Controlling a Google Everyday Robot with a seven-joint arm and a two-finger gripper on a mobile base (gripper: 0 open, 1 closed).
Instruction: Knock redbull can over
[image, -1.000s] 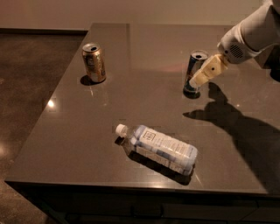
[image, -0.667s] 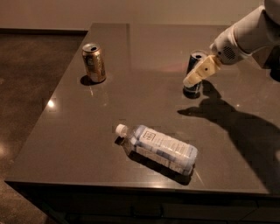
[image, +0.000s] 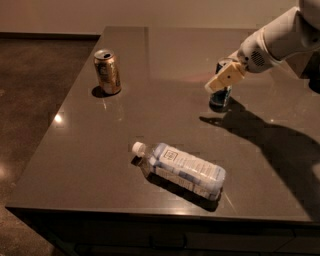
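Note:
The redbull can (image: 220, 96) stands upright at the right of the dark table; it is slim and blue-and-silver, and its upper part is partly hidden. My gripper (image: 224, 78) comes in from the upper right on a white arm and sits right in front of the can's upper half, its tan fingers (image: 226, 77) against or just before the can.
A gold-tan can (image: 108, 72) stands upright at the back left. A clear plastic bottle (image: 181, 169) lies on its side near the front edge of the table (image: 100, 150). The arm's shadow falls across the right side. The floor lies to the left.
My gripper has moved left across the redbull can, from its right side to in front of its upper half. The can still stands upright.

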